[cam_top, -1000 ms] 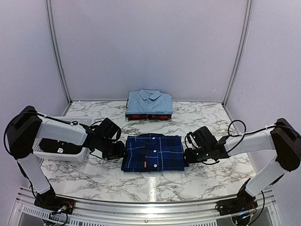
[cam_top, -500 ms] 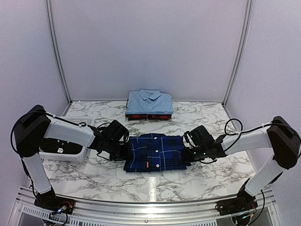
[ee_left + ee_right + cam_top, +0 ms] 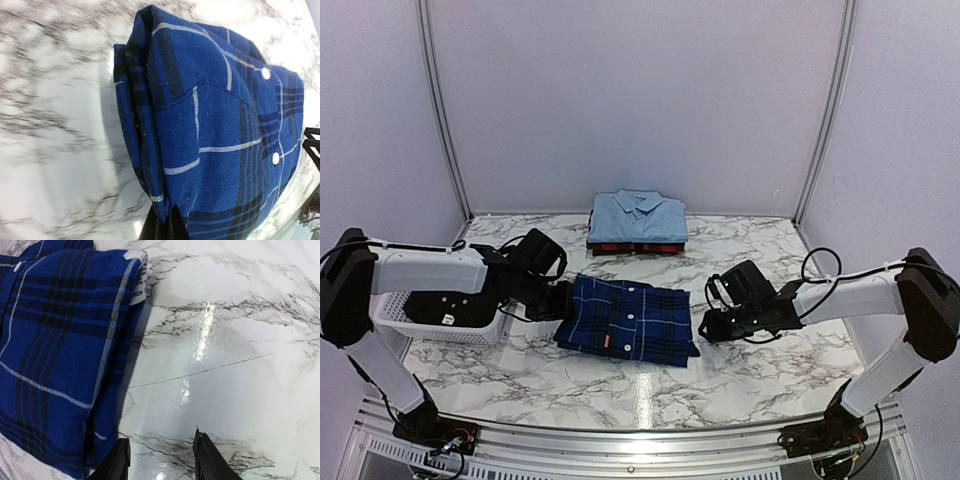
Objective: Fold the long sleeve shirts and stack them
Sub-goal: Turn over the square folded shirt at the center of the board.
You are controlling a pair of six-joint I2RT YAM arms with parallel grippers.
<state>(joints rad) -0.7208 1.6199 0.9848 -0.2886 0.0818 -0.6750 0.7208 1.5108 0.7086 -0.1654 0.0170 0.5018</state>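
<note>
Shirt [image 3: 215, 125] edge in left fingers [image 3: 156, 229]

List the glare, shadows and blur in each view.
Right wrist view: a bright glare streak runs down the table and a dark shadow lies beside the navy shirt; everything is sharp. Left wrist view: the marble is smeared, while the shirt is crisper. Top view: the light is soft and even, with a faint sheen on the table's front.

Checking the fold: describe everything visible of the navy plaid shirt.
The navy plaid shirt is folded into a thick rectangle of soft cloth, thin white lines, white buttons up. It lies skewed on the marble table, the left gripper at its left edge, the open right gripper beside its right edge.
</note>
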